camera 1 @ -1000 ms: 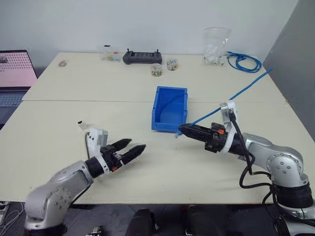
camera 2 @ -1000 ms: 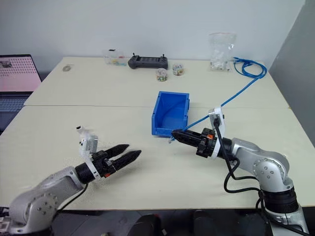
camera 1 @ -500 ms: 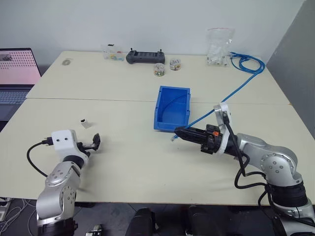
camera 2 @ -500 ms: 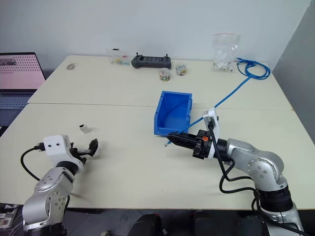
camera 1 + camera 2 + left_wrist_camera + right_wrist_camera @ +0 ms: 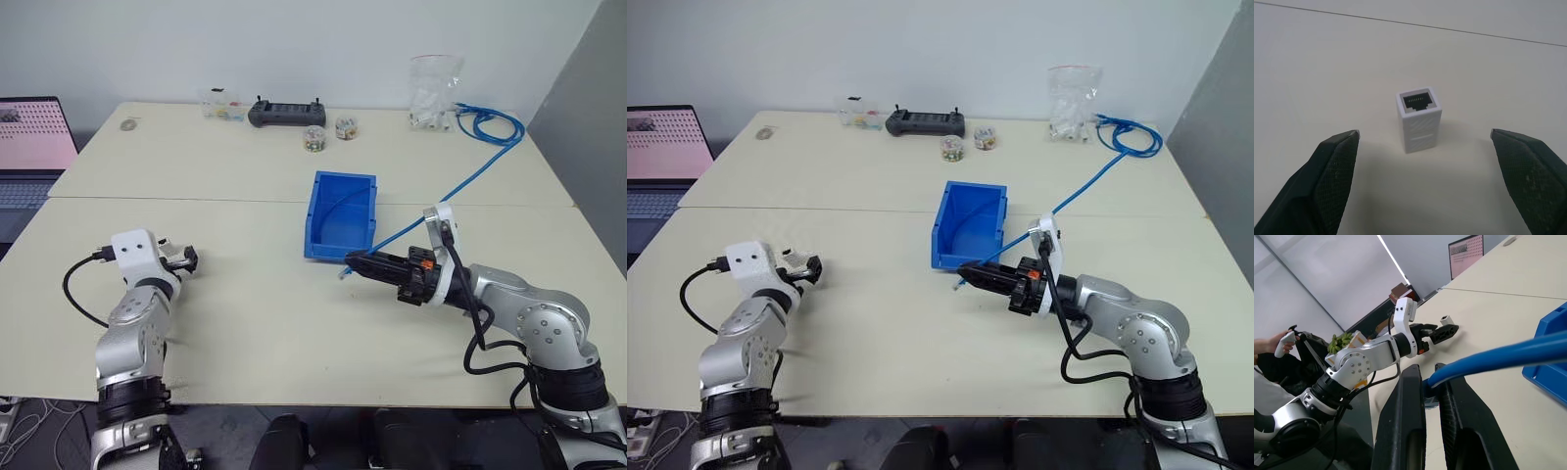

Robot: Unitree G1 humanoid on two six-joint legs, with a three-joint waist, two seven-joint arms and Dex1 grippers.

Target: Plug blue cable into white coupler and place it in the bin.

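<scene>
Two jars beyond bin

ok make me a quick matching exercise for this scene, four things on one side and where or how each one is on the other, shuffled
Things:
1. white coupler
2. blue cable
3. bin
4. black controller

States:
A. near the table's far edge
B. pinched at one end by the shut right gripper
C. standing on end on the table between the open left gripper's fingers, untouched
D. open-topped, mid-table, just beyond the right gripper's tips

Pairs: 1-C, 2-B, 3-D, 4-A
</scene>
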